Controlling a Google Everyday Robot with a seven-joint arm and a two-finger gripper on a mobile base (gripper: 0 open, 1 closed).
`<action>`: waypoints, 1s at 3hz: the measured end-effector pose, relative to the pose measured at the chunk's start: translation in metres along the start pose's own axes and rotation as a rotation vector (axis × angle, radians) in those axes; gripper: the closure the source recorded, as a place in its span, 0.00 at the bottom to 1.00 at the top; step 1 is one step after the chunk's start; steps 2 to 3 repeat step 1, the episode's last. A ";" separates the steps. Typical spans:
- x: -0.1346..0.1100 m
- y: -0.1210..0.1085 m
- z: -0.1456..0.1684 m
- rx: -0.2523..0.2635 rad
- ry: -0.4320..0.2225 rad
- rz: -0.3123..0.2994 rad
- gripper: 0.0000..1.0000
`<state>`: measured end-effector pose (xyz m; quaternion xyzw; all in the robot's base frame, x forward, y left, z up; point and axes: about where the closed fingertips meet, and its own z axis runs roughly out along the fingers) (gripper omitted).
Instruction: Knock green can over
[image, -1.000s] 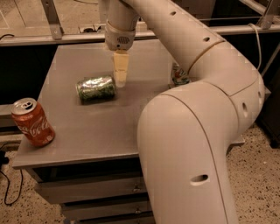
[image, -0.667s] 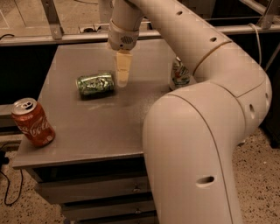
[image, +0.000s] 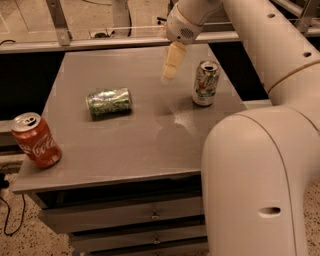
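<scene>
Green can (image: 109, 102) lies on its side on the grey worktop (image: 125, 150), left of centre, its long axis running roughly left to right, touched by nothing. Up and to its right the gripper (image: 169, 75) hangs above the worktop, well apart from the green can; its pale jaws are wide open and grasp nothing. Just right of the gripper a white can (image: 206, 82) stands upright near the worktop's right edge. A red Coca-Cola can (image: 36, 140) stands at the front left corner. Below the worktop, 2 drawer fronts (image: 125, 215) show. The robot's white arm (image: 260, 165) fills the right side.
</scene>
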<state>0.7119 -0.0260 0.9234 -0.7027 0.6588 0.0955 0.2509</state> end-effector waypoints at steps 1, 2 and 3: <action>0.004 -0.004 -0.008 0.021 -0.008 0.007 0.00; 0.004 -0.004 -0.008 0.021 -0.008 0.007 0.00; 0.004 -0.004 -0.008 0.021 -0.008 0.007 0.00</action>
